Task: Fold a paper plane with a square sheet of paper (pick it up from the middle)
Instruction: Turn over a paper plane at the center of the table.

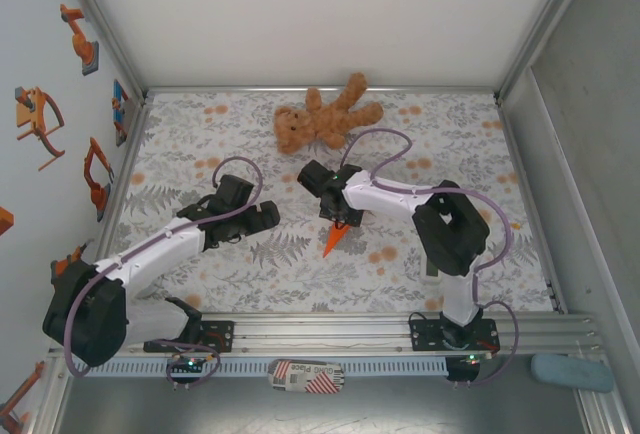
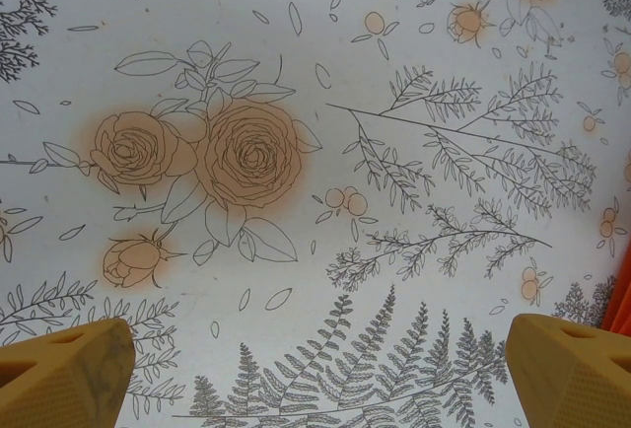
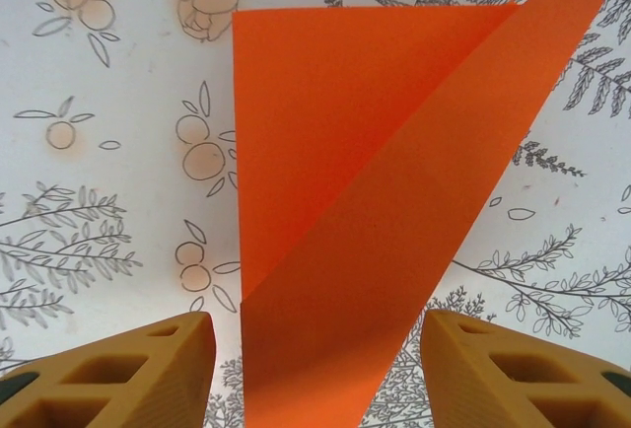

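The orange sheet of paper point(image 1: 333, 240) lies folded into a narrow pointed shape on the flowered tablecloth, its tip toward the near edge. In the right wrist view the paper point(image 3: 375, 211) shows one flap folded diagonally over another. My right gripper point(image 1: 340, 218) hovers over its wide end. That gripper point(image 3: 320, 349) is open, with a yellow finger point(image 3: 118, 374) on each side of the paper and a gap to it. My left gripper point(image 1: 264, 216) sits left of the paper, open over bare cloth point(image 2: 320, 359), with an orange sliver of the paper point(image 2: 623, 300) at the frame's right edge.
A brown teddy bear point(image 1: 322, 117) lies at the back centre of the table. Metal rails point(image 1: 330, 329) run along the near edge. White walls enclose the table on the left, back and right.
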Available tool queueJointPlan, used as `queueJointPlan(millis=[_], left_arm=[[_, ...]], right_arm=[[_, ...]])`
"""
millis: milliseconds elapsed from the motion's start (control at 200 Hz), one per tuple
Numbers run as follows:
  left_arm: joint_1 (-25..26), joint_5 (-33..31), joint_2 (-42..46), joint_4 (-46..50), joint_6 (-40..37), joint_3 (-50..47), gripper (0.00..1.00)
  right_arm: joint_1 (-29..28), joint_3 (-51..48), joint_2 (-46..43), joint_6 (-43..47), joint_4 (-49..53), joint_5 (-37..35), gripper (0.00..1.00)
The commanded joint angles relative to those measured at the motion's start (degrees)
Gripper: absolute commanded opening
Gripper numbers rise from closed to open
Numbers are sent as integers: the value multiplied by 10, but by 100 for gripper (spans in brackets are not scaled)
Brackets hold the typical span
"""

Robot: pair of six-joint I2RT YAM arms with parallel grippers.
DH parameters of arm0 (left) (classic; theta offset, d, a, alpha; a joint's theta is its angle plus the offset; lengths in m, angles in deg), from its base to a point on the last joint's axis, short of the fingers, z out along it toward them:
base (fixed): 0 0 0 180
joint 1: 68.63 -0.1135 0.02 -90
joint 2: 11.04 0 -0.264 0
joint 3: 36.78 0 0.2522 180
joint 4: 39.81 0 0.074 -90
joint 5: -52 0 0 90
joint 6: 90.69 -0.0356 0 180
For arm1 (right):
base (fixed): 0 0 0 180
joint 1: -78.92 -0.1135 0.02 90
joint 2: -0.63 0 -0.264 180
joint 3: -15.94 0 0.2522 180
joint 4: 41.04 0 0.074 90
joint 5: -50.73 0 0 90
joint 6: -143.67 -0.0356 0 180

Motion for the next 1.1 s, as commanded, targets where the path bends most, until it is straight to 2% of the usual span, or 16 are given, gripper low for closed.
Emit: queueJointPlan(millis=[0, 491, 681, 741, 926, 1097], left_arm=[[-2, 5, -6, -1, -15, -6, 96], [-3, 9, -18, -7, -15, -4, 96], [-3, 8, -21, -6, -15, -2, 96], [-3, 9, -23, -6, -15, -1, 96], [-4, 7, -22, -5, -15, 0, 96], [-7, 10, -20, -4, -14, 1, 96]], right_arm=[[-2, 6, 10, -21, 23, -21, 56], [-2, -17, -21, -63, 49, -48, 45], [-2, -24, -22, -70, 49, -48, 38], [-2, -24, -22, -72, 49, -47, 33], [-2, -26, -25, -73, 48, -49, 25], [-2, -26, -35, -71, 54, -66, 7]])
